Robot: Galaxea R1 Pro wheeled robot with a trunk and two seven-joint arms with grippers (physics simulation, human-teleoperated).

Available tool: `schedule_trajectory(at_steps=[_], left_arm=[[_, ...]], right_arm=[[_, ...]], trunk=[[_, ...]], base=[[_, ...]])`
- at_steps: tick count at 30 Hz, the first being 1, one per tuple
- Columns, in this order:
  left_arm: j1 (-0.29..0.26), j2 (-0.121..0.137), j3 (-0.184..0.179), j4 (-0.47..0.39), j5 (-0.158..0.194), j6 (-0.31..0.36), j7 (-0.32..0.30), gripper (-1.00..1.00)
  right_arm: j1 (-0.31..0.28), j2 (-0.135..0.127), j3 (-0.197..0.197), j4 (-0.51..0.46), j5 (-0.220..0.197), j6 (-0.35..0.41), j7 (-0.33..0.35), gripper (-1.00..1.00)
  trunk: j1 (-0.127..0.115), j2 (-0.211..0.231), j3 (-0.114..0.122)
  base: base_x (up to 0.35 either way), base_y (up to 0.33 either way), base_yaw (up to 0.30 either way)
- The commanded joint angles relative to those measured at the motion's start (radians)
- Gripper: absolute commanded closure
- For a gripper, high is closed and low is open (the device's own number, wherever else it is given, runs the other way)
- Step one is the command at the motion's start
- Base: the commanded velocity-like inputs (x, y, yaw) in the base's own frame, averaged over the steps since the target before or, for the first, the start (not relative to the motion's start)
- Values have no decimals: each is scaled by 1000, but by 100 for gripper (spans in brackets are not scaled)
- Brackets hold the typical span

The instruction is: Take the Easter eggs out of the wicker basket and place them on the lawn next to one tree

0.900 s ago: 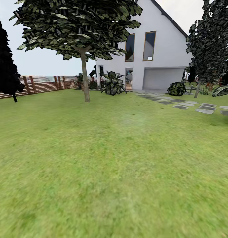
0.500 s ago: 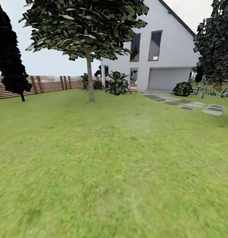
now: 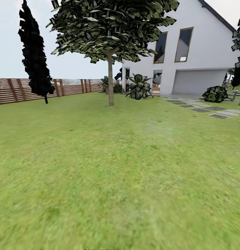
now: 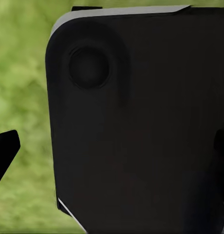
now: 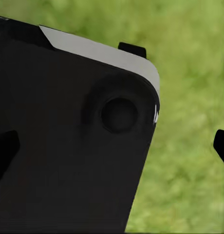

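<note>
Evidently the robot is on its way across the wide, mottled green lawn (image 3: 120, 173), since the head view holds open grass in the near and middle ground and no arm reaches into it. At the far side, a little left of centre, stands the tall tree with a straight grey-beige trunk and broad green crown (image 3: 110, 83), a fair candidate for the spot where the eggs should end up. Further left, a dark narrow conifer (image 3: 34, 59) rises in front of the brown horizontal-slat fence (image 3: 15, 91). The white gabled house with a grey garage door (image 3: 200, 55) fills the far right, with a spiky dark green shrub (image 3: 139, 86) beside its entrance, a rounded bush (image 3: 215, 94) near the garage, and flat grey stepping stones (image 3: 217, 115) leading across the grass.

Each wrist view looks down past a dark rounded body panel of the robot (image 4: 141, 122) onto blurred grass, which suggests both arms are tucked close for travel. Black finger tips (image 5: 221, 146) show at the edges, but whether either hand is wide or narrow I cannot tell. From here I cannot place the yellow eggs or the wicker basket; the judgement is that finding them comes next.
</note>
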Motion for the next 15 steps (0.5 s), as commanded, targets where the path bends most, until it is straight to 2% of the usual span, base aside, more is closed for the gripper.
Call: schedule_trajectory(at_steps=[1,5,15], left_arm=[[1,0,1,-2,1,0,0,-100],[1,0,0,-2,1,0,-1,-100],[1,-1,1,-2,1,0,-1,-100]], right_arm=[[0,0,3,0,20,0,0,-100],[0,0,4,0,39,-1,1,-100],[-1,0,-2,0,40,-3,0,-100]], trunk=[[0,0,-1],[0,0,-4],[0,0,-10]], base=[[0,0,277],[0,0,276],[0,0,271]])
